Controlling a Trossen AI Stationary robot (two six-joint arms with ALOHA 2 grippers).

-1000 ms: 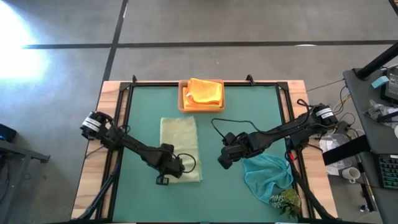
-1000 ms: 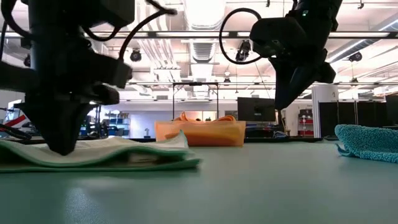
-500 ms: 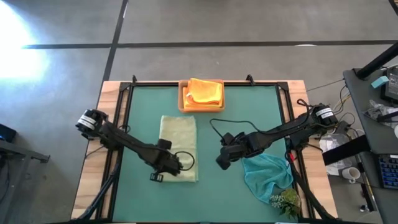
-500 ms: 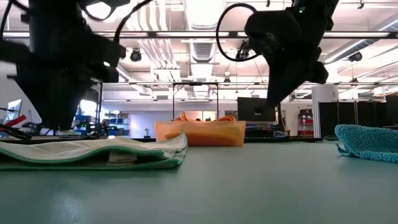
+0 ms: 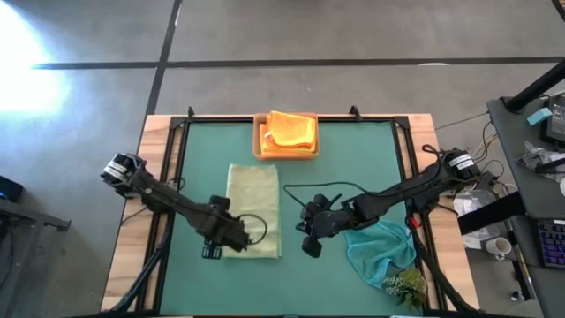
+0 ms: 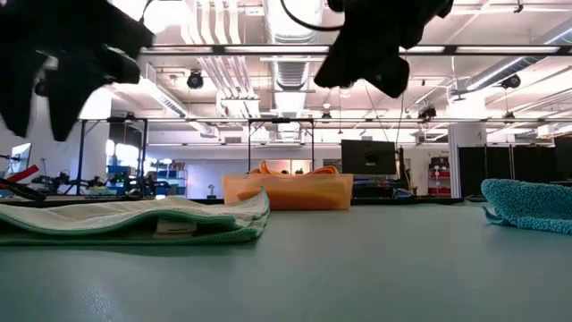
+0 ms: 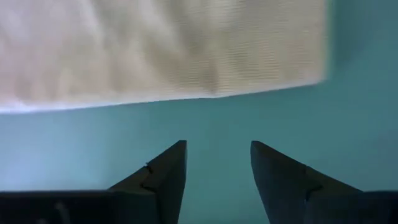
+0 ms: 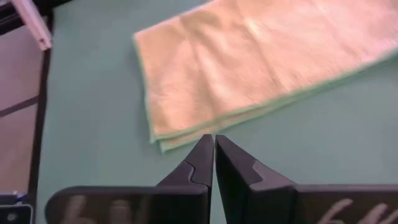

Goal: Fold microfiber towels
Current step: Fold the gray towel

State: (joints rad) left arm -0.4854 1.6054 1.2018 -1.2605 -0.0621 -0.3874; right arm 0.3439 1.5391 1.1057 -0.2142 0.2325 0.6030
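Observation:
A pale green towel [image 5: 253,210] lies folded double on the green mat [image 5: 353,168], left of centre, long side running near to far. My left gripper [image 5: 210,253] hangs open above the mat just beside the towel's near left corner, pointing down; its fingers [image 7: 163,180] hold nothing. My right gripper [image 5: 306,249] is shut and empty, raised above the mat right of the towel, slanting toward it [image 8: 249,68]. A crumpled teal towel [image 5: 380,252] lies at the near right. Orange towels [image 5: 289,130] sit in the plastic tray.
The plastic tray [image 5: 260,146] stands at the middle of the mat's far edge. A small green sprig [image 5: 404,287] lies at the near right corner beside the teal towel. Black rails [image 5: 172,168] frame the mat. Bare mat shows between the two towels.
My left gripper has opened, let go of the pale green towel's near end and risen, drifting toward the table's left edge. The towel stays flat and folded. My right gripper, still shut, has moved toward the near edge, rolled and tipped up from pointing down.

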